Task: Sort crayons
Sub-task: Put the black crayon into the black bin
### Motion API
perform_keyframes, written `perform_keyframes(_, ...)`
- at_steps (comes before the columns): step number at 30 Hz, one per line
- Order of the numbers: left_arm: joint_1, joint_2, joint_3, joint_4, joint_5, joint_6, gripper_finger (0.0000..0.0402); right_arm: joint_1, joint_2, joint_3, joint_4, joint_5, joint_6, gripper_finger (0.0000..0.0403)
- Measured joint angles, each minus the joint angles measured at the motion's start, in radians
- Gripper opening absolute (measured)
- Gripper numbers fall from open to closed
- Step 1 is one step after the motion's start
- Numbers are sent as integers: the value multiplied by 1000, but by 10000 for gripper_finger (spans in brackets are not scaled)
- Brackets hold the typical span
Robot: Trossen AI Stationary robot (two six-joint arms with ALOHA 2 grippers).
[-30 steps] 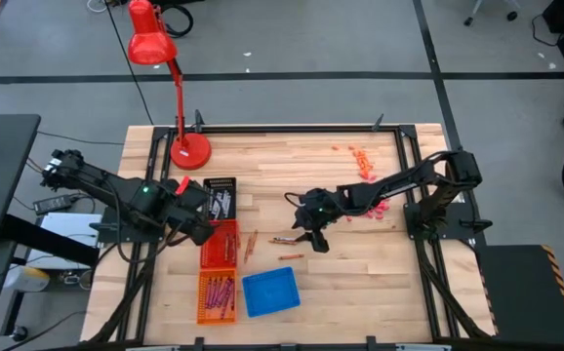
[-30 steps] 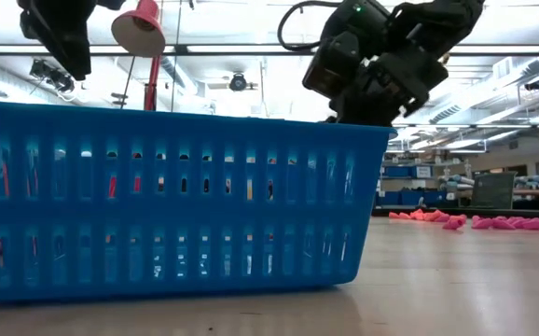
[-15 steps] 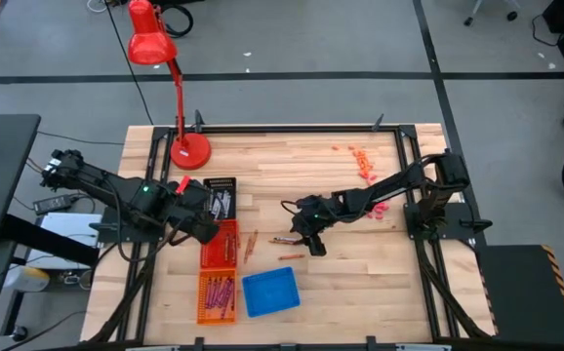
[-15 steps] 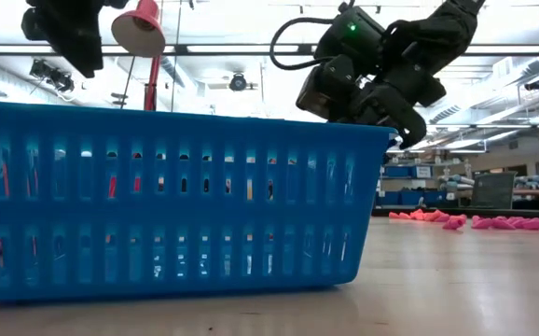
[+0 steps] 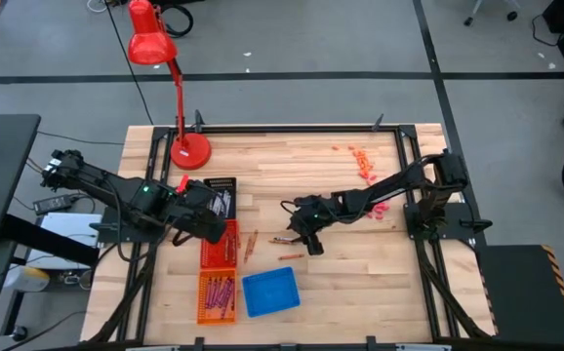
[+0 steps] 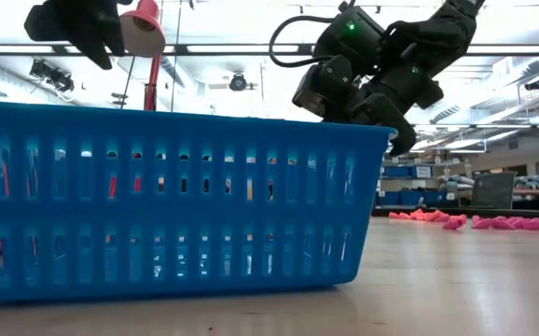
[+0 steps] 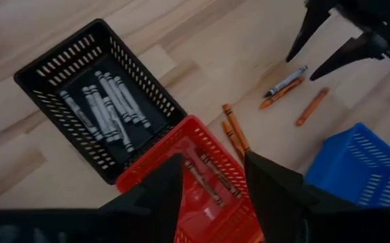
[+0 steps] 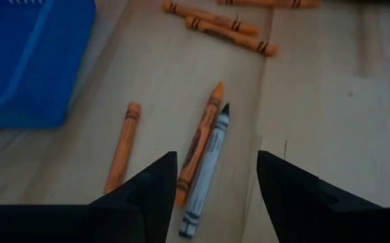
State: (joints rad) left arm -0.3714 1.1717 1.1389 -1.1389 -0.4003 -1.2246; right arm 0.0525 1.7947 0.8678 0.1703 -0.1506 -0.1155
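Grey and orange crayons lie touching, side by side, on the wooden table [image 5: 360, 263], directly beneath the right pincer [image 8: 214, 177], whose fingers spread wide and hold nothing. Another orange crayon [image 8: 122, 147] lies just beside them, with the blue basket [image 8: 26, 61] beyond. The left pincer [image 7: 208, 177] hovers, also wide and empty, over the red basket [image 7: 212, 175] and the black basket [image 7: 100, 108] of grey crayons. Risk: closing here could pinch both touching crayons together, mixing colours.
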Motion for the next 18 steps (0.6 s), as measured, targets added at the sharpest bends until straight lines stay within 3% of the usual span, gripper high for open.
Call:
perform_keyframes(8,-3,0,0,22,0,-3,171,12,67,0,96,-5,14,208)
perform_keyframes(18,-3,0,0,23,0,8,171,-2,69,0,76,31,22,208)
